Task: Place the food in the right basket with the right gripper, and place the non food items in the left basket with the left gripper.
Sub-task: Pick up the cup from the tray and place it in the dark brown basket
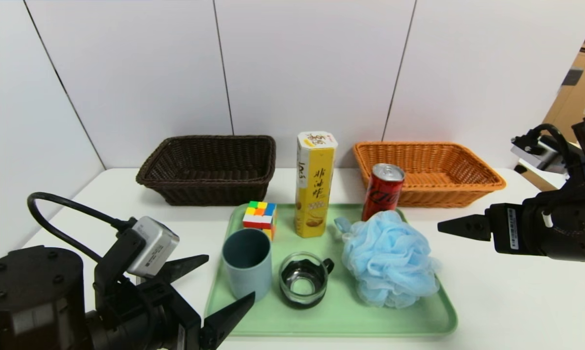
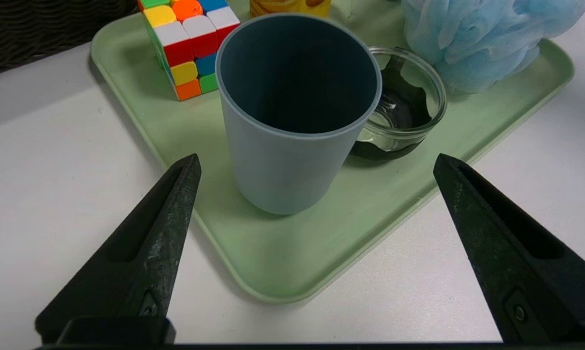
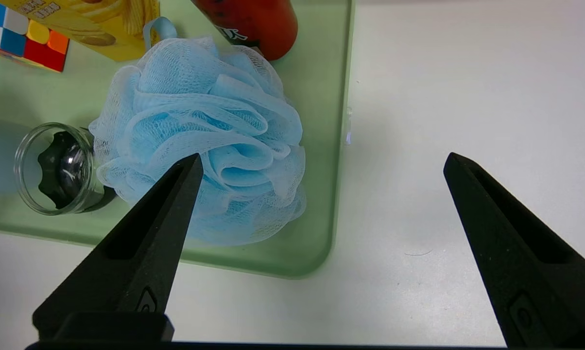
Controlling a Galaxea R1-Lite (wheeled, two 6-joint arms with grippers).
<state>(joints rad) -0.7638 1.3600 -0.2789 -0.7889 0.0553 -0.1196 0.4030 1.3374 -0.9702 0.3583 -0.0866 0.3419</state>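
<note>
No item is sorted yet: both the dark brown basket (image 1: 210, 167) and orange basket (image 1: 426, 172) are sitting empty along the worktop's far edge. All six items are waiting on the green tray (image 1: 419, 323) at the near edge. The left gripper (image 2: 317, 163) and right gripper (image 3: 321, 163) are hovering with fingers spread wide, holding nothing.

drink can (image 1: 382, 190) base behind sponge (image 1: 388, 259)

A test room or lab is showing: a white table (image 1: 491, 301) standing against plain white wall panels (image 1: 312, 68), wooden lockers (image 1: 576, 92) beyond.
</note>
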